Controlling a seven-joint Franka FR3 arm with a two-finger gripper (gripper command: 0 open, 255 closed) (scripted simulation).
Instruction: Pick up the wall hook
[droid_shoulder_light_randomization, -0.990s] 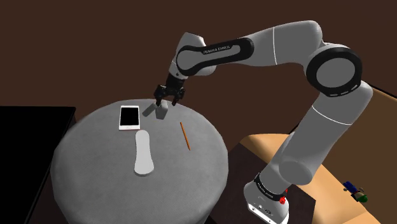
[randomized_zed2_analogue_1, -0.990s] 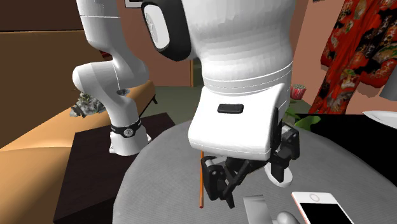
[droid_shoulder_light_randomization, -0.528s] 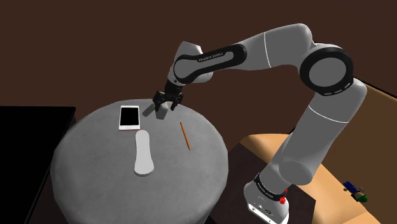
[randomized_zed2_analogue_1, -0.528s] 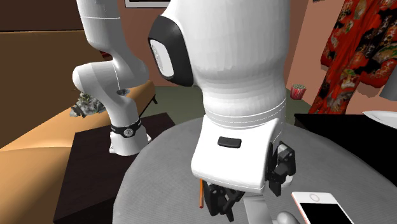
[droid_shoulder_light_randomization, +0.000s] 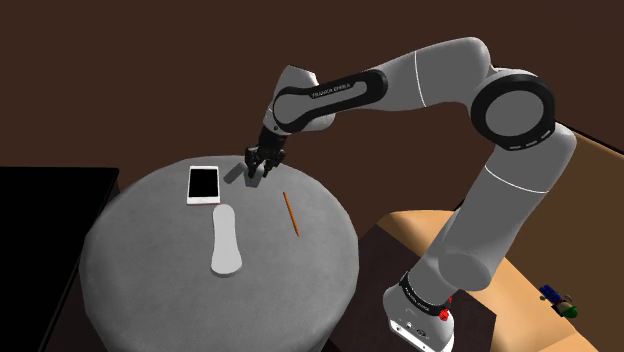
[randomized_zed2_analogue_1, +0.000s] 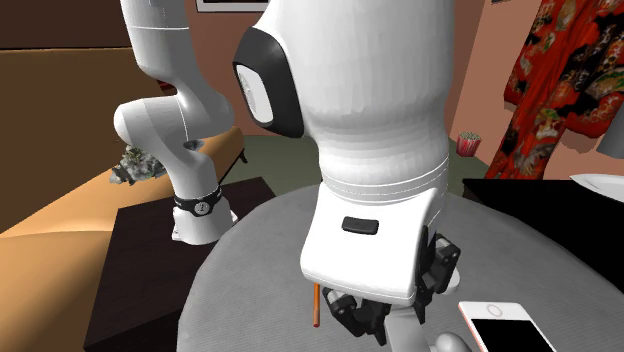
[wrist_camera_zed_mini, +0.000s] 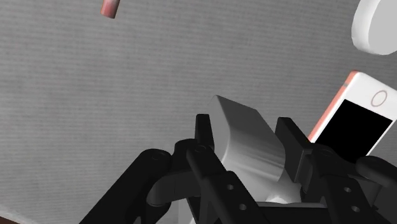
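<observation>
Shoulder view: gripper (droid_shoulder_light_randomization: 258, 166) low on the round grey table (droid_shoulder_light_randomization: 150, 290), near the phone (droid_shoulder_light_randomization: 203, 184)
Second exterior view: pencil (randomized_zed2_analogue_1: 316, 305) beside the hand
Wrist view: fingers clamped on the grey wall hook (wrist_camera_zed_mini: 242, 127), which sits on the table
I judge the grasp made; next I need a steady lift

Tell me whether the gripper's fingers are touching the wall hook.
Touching. In the wrist view both fingers sit flush against the sides of the grey wall hook, with no gap showing.
</observation>
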